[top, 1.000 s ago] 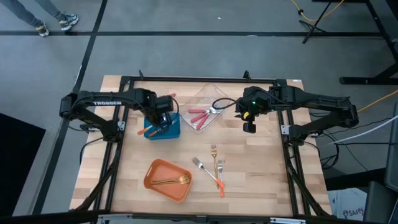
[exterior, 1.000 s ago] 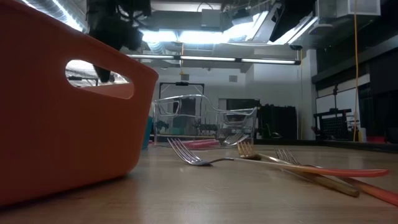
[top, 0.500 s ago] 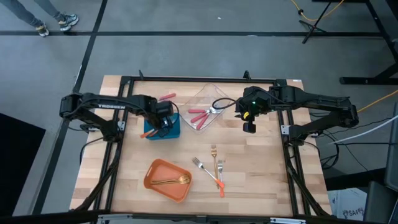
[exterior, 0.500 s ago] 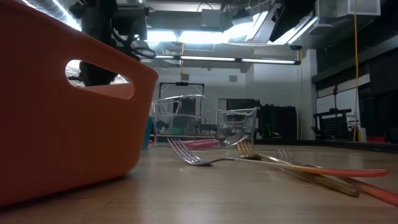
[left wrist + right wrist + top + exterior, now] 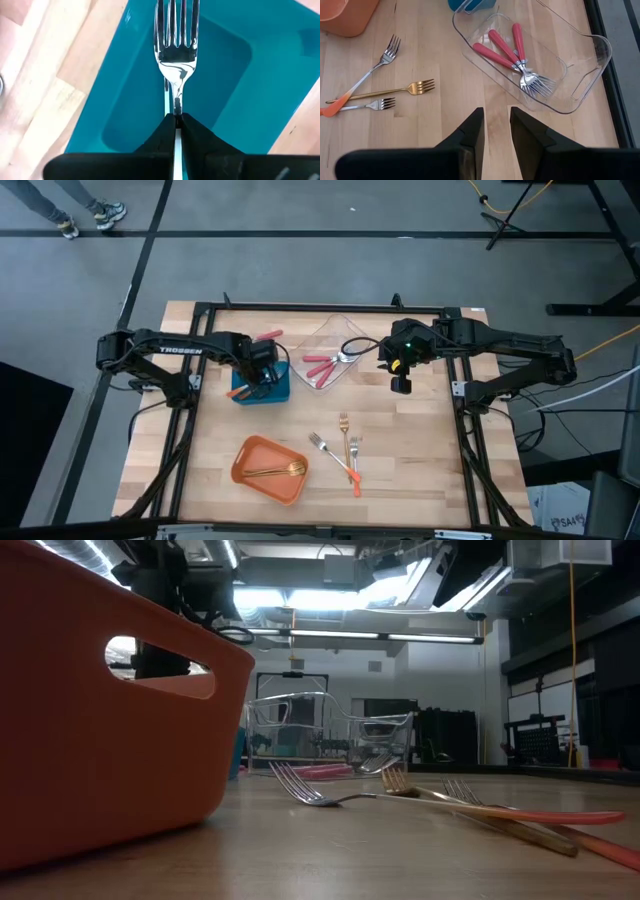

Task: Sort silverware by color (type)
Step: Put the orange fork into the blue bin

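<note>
My left gripper point(image 5: 262, 368) is over the blue bin point(image 5: 276, 392), shut on a silver fork point(image 5: 176, 60) whose tines point into the bin point(image 5: 220, 65). A reddish handle end point(image 5: 270, 336) sticks out behind the gripper toward the far edge. An orange-handled fork point(image 5: 238, 392) leans out over the bin's left rim. My right gripper point(image 5: 400, 385) hangs open above bare table, right of the clear tray point(image 5: 330, 326). Three red-handled forks point(image 5: 505, 50) lie in that tray. A gold fork point(image 5: 415, 87) and two orange-handled forks point(image 5: 352, 470) lie on the table. My left gripper pinches the fork's thin neck point(image 5: 176, 104), just behind the tines, between its two fingers. The fork lies along the fingers, tines ahead of the tips. It is lifted clear above the blue bin's floor, slanting down toward the near side.
An orange bin point(image 5: 245, 455) holding gold forks point(image 5: 275, 471) sits near the table's near-left part and fills the low view's left side point(image 5: 100, 740). The three loose forks lie right of it. Bare wood lies below my right gripper point(image 5: 496, 114).
My left gripper has tipped over the blue bin and sunk a little. The reddish handle end toward the far edge shows more than before.
</note>
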`<state>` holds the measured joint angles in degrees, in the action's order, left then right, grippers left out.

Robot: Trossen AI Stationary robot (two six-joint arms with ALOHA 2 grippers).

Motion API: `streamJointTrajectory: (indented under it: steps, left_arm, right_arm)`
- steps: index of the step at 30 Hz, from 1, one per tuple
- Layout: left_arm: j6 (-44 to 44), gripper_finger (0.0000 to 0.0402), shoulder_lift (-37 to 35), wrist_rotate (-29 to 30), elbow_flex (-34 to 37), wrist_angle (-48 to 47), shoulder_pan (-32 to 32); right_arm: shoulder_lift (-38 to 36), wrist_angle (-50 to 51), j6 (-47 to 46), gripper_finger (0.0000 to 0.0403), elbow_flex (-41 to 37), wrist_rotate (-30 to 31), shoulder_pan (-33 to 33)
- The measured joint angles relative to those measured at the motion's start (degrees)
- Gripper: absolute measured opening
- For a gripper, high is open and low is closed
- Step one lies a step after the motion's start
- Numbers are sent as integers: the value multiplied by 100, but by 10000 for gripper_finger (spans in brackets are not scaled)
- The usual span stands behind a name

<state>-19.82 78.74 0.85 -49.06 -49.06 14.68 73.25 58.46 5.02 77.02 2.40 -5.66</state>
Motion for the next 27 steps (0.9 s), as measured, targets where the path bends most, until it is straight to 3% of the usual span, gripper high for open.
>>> streamJointTrajectory:
  steps: [13, 27]
  left_arm:
    - [99, 9, 5, 141, 5, 110, 0]
    - [254, 9, 700, 156, 13, 371, -5]
  right_arm:
    - [0, -24, 0, 85, -214, 0, 1]
    - [0, -229, -19, 85, -748, 0, 0]
